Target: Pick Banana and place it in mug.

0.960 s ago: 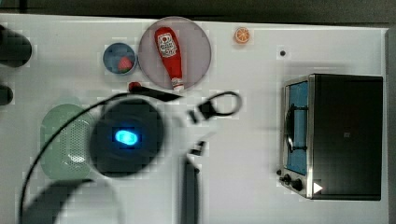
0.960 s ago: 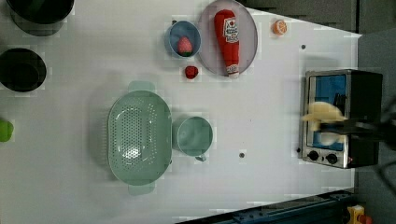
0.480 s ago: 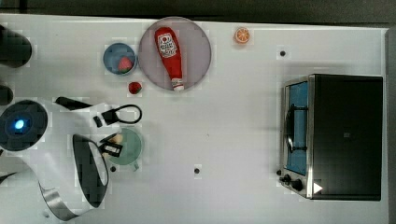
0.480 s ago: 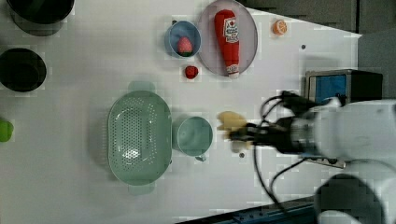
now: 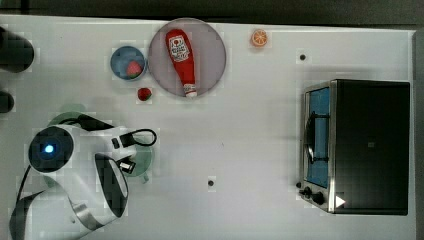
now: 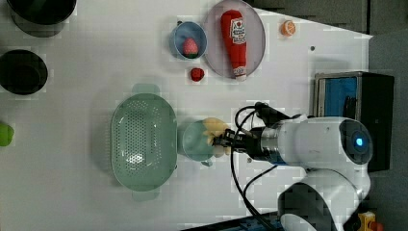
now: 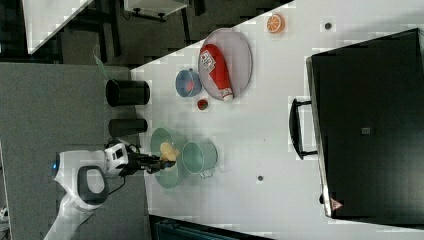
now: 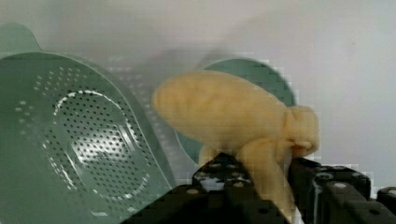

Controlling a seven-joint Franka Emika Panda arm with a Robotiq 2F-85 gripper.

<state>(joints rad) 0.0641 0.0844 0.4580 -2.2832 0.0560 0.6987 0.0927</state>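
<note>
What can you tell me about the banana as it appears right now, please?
The banana is a small, pale yellow, soft-looking plush piece with a plump ribbed body and a narrower pinched end. The gripper holds it by that end between dark fingers, lifted clear of the white table. In the left view it hangs over the near rim of the mint-green mug, beside the perforated basket, not yet released.

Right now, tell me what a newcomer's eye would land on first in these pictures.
First, the white arm's hand gripping the pale yellow banana at the mint-green mug, beside the perforated green basket in the left view. Next, the red ketchup bottle lying on a round plate near the top view's upper edge, and the black toaster oven on the top view's right.
</note>
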